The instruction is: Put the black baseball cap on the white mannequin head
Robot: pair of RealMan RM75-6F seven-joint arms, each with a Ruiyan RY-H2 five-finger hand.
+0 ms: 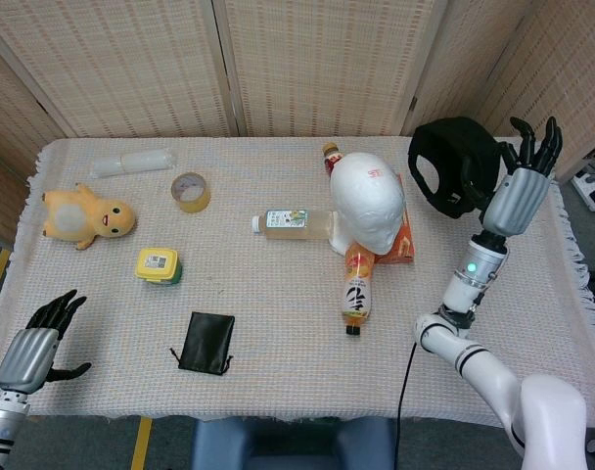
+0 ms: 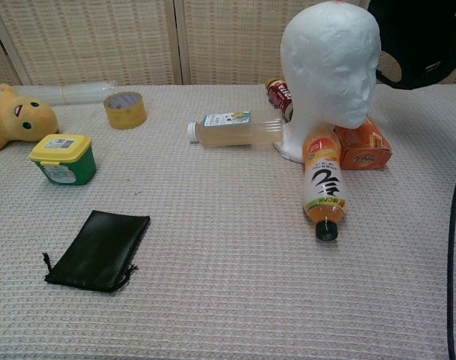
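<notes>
- The right hand [image 1: 518,191] is raised above the table's far right side, holding the black cap [image 1: 452,164]; its upper fingers spread wide, so the exact grip is probably low on the cap's back edge.
- The cap hangs in the air to the hand's left, opening facing down and toward the camera.
- The white mannequin head [image 1: 368,204] stands further left, near the cap and lower.
- The left hand [image 1: 25,354] rests far away, empty, fingers apart.

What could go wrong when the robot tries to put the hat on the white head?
The black baseball cap hangs loosely from the right hand, so it might slip off. The white mannequin head has bottles lying against its base, like the orange bottle; a bump could tip it or roll them.
</notes>
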